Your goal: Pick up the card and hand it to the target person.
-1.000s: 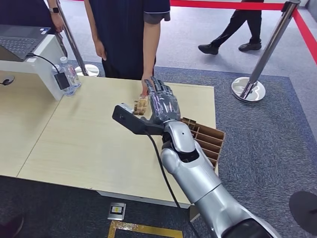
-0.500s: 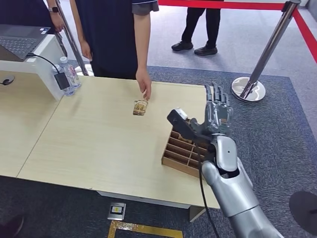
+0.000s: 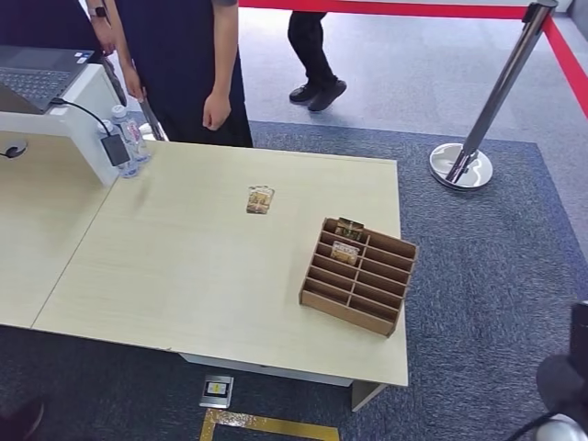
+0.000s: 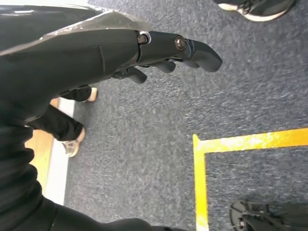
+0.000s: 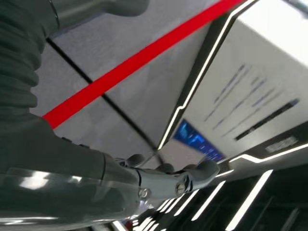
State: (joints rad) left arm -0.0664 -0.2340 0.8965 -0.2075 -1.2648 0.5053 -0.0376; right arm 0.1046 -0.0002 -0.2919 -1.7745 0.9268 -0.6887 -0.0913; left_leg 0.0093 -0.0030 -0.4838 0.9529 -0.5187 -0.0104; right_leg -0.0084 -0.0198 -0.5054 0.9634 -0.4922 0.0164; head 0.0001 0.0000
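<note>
A small brown card [image 3: 260, 198] lies flat on the light wooden table [image 3: 174, 266], toward its far middle, with nothing touching it. A person in dark clothes [image 3: 184, 64] stands at the table's far edge, one hand [image 3: 216, 110] hanging loosely above it. My left hand [image 4: 163, 53] hangs over grey carpet with its fingers stretched out and nothing in them. In the right wrist view my right hand [image 5: 171, 180] also has its fingers extended and holds nothing, seen against a red stripe and a lit wall.
A wooden slotted organizer [image 3: 359, 274] with two cards in its far slots stands at the table's right. Water bottles [image 3: 129, 138] and a laptop [image 3: 38, 73] are at the far left. A stanchion [image 3: 461, 165] stands on the right; another person [image 3: 312, 55] walks behind.
My right arm has swung from over the card off to the right and almost out of the head view. The person's hand has left the card and they have stepped left. The card stays put.
</note>
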